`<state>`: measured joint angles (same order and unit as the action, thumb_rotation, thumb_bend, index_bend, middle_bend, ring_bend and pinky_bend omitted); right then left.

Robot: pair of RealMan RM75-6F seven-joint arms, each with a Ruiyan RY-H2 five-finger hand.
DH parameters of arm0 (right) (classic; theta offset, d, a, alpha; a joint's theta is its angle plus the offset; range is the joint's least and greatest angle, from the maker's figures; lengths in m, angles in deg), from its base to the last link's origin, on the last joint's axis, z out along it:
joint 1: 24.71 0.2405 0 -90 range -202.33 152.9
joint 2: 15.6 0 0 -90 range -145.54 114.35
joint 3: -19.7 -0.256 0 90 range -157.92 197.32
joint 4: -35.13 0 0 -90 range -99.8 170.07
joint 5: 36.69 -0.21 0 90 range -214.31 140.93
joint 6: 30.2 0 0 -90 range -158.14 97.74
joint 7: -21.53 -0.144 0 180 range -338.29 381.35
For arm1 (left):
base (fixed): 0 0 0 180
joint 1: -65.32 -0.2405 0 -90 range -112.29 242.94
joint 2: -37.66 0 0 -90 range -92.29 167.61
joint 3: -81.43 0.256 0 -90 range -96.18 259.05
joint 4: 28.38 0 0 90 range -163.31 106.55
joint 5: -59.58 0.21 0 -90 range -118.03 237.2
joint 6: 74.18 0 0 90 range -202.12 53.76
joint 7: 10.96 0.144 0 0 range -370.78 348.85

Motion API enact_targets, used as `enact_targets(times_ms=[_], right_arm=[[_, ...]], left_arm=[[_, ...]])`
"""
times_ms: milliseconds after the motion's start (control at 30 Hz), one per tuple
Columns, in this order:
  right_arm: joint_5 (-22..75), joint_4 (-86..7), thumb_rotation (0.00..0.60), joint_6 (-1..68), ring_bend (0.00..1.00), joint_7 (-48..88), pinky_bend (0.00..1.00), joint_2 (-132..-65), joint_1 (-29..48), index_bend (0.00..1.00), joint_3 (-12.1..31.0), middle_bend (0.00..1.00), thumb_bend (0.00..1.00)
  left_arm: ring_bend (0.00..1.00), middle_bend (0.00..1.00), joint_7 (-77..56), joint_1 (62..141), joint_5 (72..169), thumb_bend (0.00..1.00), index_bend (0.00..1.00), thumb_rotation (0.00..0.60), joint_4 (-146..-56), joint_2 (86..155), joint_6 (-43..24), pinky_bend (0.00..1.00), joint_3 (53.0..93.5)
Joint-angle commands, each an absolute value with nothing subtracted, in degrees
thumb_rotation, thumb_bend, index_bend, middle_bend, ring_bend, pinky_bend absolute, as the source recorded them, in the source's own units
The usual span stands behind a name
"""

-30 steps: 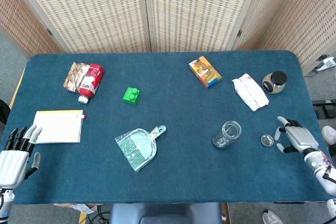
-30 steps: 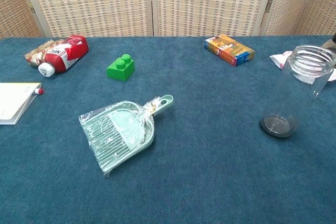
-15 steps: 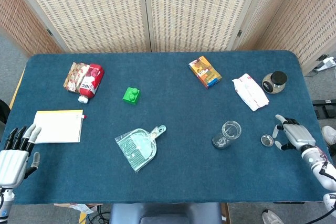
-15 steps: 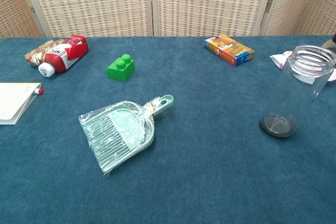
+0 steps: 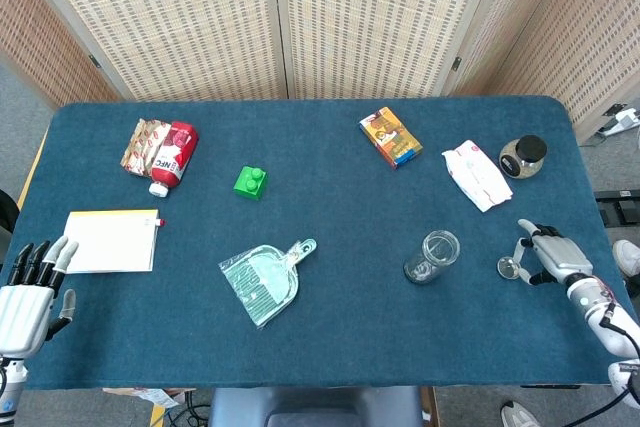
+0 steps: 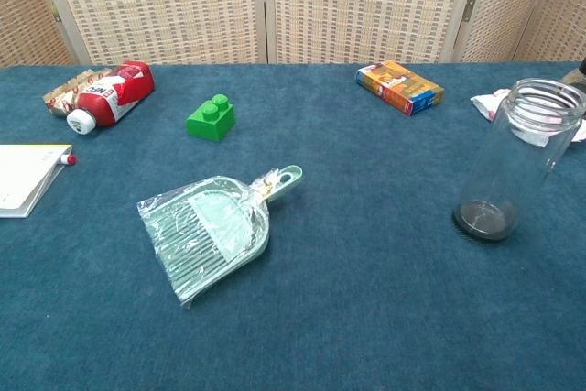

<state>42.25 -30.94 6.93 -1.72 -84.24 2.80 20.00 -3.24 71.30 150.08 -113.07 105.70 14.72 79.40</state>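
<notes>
My right hand (image 5: 550, 257) lies at the table's right front edge, fingers apart and reaching to a small round metal lid (image 5: 509, 268) that lies flat on the cloth; its fingertips are at the lid's right rim, and actual contact cannot be made out. An uncapped clear glass jar (image 5: 433, 255) (image 6: 520, 157) stands upright just left of the lid. My left hand (image 5: 28, 294) rests at the front left corner with fingers extended, holding nothing, just below a white notepad (image 5: 112, 241) (image 6: 23, 176). Neither hand shows in the chest view.
On the blue table (image 5: 350, 207): a wrapped green dustpan (image 5: 263, 280) (image 6: 212, 231), green brick (image 5: 250, 182) (image 6: 211, 118), orange box (image 5: 390, 136) (image 6: 399, 86), white pouch (image 5: 477, 175), dark-lidded jar (image 5: 524, 156), red packet (image 5: 163, 154) (image 6: 105, 95). Wicker screens stand behind.
My right hand has crept left toward the small metal lid, bringing its fingers up to the rim. The lid, jar and left hand have not moved.
</notes>
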Motion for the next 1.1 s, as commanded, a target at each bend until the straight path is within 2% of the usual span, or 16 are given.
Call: enact_targets(times_ms=[33,633,1100], right_arm=[[42.2,-30.6,0.6,6.7,0.0,-1.9,0.0,-84.5,2.9,0.49,20.1,0.0,0.43],[42.6,-28.9,0.6,5.5,0.0,-2.2,0.0,-86.5,3.7,0.5,20.6,0.0,0.44],[42.7,-28.3,0.6,5.6,0.0,-2.1,0.0,-87.1,3.9,0.55,20.8,0.0,0.45]], left_arm=[[0.0,0.06,-3.3,71.3,150.1,0.54,0.0,0.6,-113.1,105.7,14.8,0.0,79.4],[0.0,0.06,-3.7,71.0,150.7,0.54,0.0,0.6,-113.5,105.2,15.6,0.0,79.5],[0.0,0.06,-4.0,71.0,150.7,0.54,0.0,0.6,-113.5,105.1,15.7,0.0,79.5]])
